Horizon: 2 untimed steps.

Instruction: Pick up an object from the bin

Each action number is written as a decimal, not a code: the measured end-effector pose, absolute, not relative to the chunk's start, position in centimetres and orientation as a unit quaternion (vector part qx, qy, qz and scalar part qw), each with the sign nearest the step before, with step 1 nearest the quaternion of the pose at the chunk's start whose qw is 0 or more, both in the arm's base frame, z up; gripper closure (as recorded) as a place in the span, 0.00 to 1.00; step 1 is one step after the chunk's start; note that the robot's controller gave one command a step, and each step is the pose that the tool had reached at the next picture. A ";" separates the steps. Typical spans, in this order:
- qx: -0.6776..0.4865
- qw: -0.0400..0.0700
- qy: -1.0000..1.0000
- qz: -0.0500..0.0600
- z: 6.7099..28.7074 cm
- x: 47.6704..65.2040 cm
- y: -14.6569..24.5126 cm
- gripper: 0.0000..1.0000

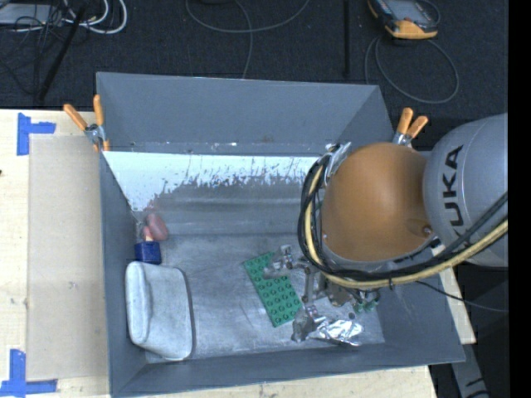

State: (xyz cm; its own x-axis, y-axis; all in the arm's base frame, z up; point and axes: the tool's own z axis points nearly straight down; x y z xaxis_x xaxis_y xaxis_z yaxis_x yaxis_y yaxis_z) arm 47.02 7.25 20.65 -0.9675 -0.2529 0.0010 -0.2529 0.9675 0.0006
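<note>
Hanging beside the green studded plate [274, 293], near crumpled foil [336, 332], the pincer [309, 295] hid whether it was open or closed; that thin, flat plate could easily slip free.

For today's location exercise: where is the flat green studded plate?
Camera view: the green studded plate lies right of centre in the bin, beside the gripper and crumpled silver foil.
</note>
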 end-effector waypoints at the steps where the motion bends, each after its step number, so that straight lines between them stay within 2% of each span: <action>1: 0.079 0.000 -0.997 0.000 8.8 47.6 5.2 0.00; 2: 0.079 0.001 -0.997 0.000 9.1 47.6 5.2 1.00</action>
State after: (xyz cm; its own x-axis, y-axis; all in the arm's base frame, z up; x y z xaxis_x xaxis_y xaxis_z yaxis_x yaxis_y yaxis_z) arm 47.57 5.18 9.07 -0.9876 -0.1571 0.0014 -0.1571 0.9876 0.0008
